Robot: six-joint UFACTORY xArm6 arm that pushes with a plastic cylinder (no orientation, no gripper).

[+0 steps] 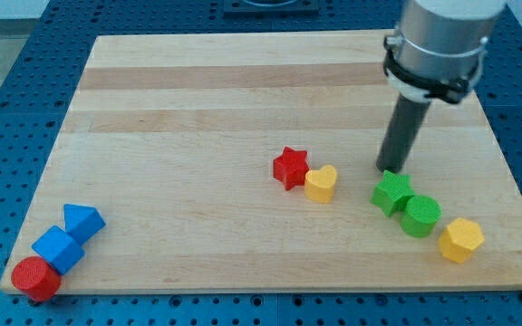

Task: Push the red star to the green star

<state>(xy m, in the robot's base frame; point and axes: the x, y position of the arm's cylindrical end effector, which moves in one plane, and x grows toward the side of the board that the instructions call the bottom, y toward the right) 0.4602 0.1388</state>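
The red star (pixel 289 167) lies right of the board's middle, touching a yellow heart (pixel 322 184) on its right side. The green star (pixel 391 192) lies further to the view's right, with a green cylinder (pixel 420 215) against its lower right. My tip (pixel 387 169) stands just above the green star's upper edge, close to it or touching, and well right of the red star.
A yellow hexagon (pixel 461 239) sits near the bottom right, beside the green cylinder. At the bottom left corner lie a blue triangle (pixel 82 220), a blue cube (pixel 58 249) and a red cylinder (pixel 35 278). The wooden board (pixel 243 81) ends at blue pegboard on all sides.
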